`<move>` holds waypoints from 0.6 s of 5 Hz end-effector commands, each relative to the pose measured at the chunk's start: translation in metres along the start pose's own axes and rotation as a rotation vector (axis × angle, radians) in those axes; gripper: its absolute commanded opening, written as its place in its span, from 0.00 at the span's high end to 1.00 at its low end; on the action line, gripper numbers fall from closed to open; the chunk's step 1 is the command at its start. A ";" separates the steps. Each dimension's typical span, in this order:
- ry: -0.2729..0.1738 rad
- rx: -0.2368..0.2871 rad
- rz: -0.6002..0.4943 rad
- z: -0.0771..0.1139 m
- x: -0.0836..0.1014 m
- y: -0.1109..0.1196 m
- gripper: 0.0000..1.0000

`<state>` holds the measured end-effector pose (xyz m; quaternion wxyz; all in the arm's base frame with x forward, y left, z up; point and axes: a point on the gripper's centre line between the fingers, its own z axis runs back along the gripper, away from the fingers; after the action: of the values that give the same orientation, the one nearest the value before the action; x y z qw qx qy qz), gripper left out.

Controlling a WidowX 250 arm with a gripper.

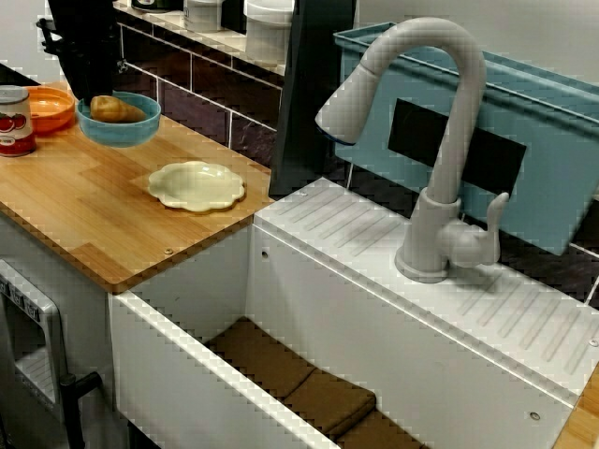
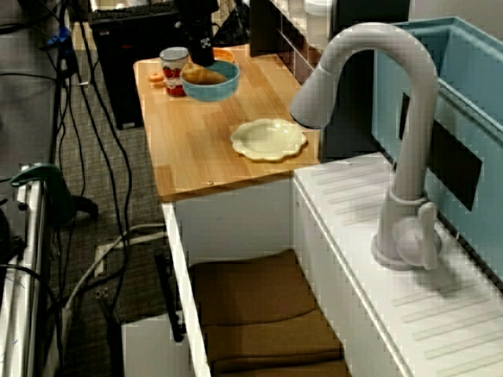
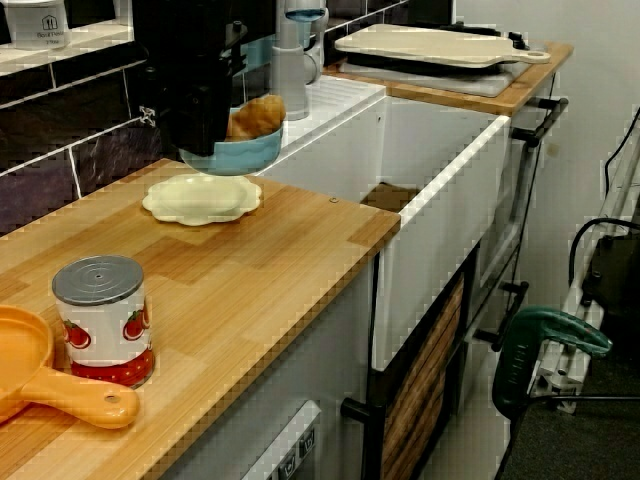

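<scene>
My jaws are clamped on the rim of the blue bowl (image 1: 119, 129), a bread roll (image 1: 114, 109) inside, held up off the counter (image 1: 84, 215) near the cream plate (image 1: 197, 184); the tomato can (image 1: 14, 120) stands farther from that plate.

No text, brand or number can be read in any view; the bowl (image 1: 117, 132) is plain. The can (image 3: 100, 320) on the surface (image 3: 260, 260) carries a label of red tomatoes, its lettering too blurred to read. The white jar (image 3: 37, 20) at the back bears a small dark mark, likewise unreadable.
</scene>
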<state>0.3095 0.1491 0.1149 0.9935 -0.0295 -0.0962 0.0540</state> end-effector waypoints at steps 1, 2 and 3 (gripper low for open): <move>-0.061 0.041 -0.064 0.013 -0.013 -0.010 1.00; -0.059 0.043 -0.078 0.010 -0.020 -0.014 1.00; -0.050 0.047 -0.097 0.006 -0.025 -0.016 1.00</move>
<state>0.2844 0.1270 0.0968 0.9956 -0.0158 -0.0909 0.0149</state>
